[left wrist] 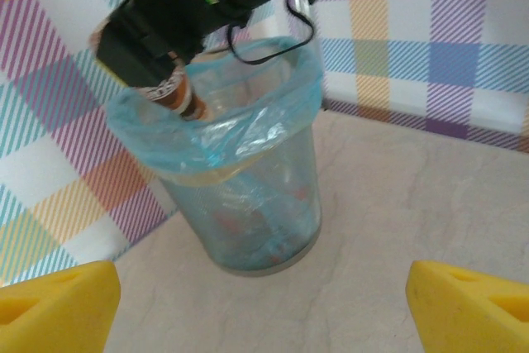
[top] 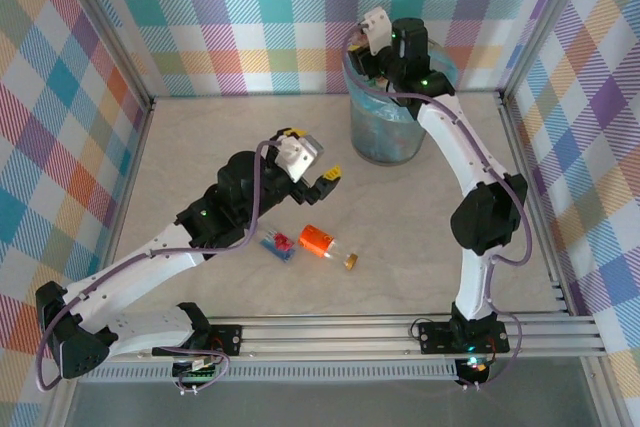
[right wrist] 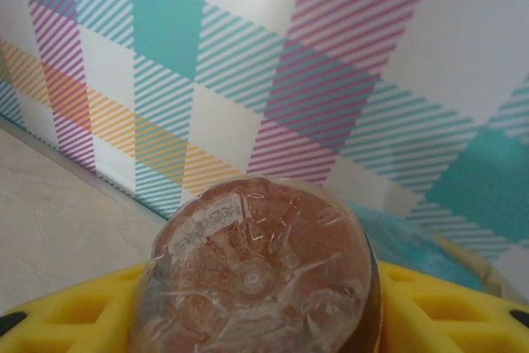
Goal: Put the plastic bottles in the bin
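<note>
Nearest the arm bases, an orange bottle (top: 318,240) lies on the table (top: 200,147), its long axis left-to-right, a small red-and-blue item (top: 280,245) beside it. Just beyond, the left gripper (top: 312,155) gapes empty (it is the closer arm). Farthest back, the right gripper (left wrist: 165,55) clasps a brown-labelled bottle (left wrist: 178,95) over the bin (left wrist: 248,196).

I see a pale, marbled table (top: 200,147). The bin (top: 385,132) stands upright on it near the far edge, right of the middle. Toward the near edge, about midway across, an orange bottle (top: 322,242) lies on its side, cap pointing to the near-right corner. Just to its left lies a small red-and-blue object (top: 279,245), too small for me to identify.
</note>
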`<state>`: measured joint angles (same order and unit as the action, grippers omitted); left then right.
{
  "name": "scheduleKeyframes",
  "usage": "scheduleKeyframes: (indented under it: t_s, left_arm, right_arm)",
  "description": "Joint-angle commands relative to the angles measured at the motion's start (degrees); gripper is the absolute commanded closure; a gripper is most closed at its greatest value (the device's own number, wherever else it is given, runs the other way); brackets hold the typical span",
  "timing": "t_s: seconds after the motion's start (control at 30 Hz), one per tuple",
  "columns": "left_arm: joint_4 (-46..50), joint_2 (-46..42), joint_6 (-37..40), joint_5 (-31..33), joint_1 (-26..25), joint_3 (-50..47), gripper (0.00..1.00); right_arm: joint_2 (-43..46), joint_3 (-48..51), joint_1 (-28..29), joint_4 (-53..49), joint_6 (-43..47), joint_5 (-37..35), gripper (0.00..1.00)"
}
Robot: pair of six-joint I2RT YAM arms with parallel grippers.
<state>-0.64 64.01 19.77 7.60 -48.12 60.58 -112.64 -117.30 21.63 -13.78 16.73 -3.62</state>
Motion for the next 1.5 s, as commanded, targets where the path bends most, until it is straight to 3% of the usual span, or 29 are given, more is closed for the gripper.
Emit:
scheduleKeyframes:
  t_s: [0.0, 0.17, 0.33, 0.6, 0.7, 0.83, 1.2, 1.47]
  left_arm:
    - [0.9, -1.3, -3.7, 1.9, 1.2, 0.4, 0.10]
    - [1.3, -1.2, -5.2, 2.3, 2.2, 0.2, 0.09]
    - [1.2, -0.8, -6.2, 2.7, 2.8, -0.1, 0.09]
    - [1.5, -0.9, -7.4, 3.6, 3.5, -0.7, 0.09]
    - [1.3, -0.9, -8.1, 3.8, 3.7, -1.2, 0.09]
    - [1.7, -1.0, -8.8, 3.7, 4.1, -1.5, 0.09]
    - [2.1, -1.1, -9.6, 3.6, 5.1, -2.2, 0.09]
    - [2.3, -1.1, -10.7, 3.5, 5.8, -2.8, 0.09]
  right_arm:
    - [3.7, 3.8, -0.3, 5.2, -5.1, 0.7, 0.37]
    - [5.1, 6.4, -0.7, 6.8, -6.8, -0.1, 0.26]
    - [5.4, 5.7, -0.9, 6.1, -5.9, -1.0, 0.24]
    - [2.9, -2.6, -0.9, -6.0, -6.7, 6.2, 0.43]
    - [0.4, -5.2, -1.0, -11.0, -5.4, 3.9, 0.47]
    - [-2.3, -8.3, -1.7, -18.1, -3.9, -1.1, 0.50]
    - [-2.3, -4.1, -4.7, -23.3, -5.7, -2.9, 0.53]
    - [-7.1, -11.5, -5.6, -32.3, -6.2, -5.0, 0.54]
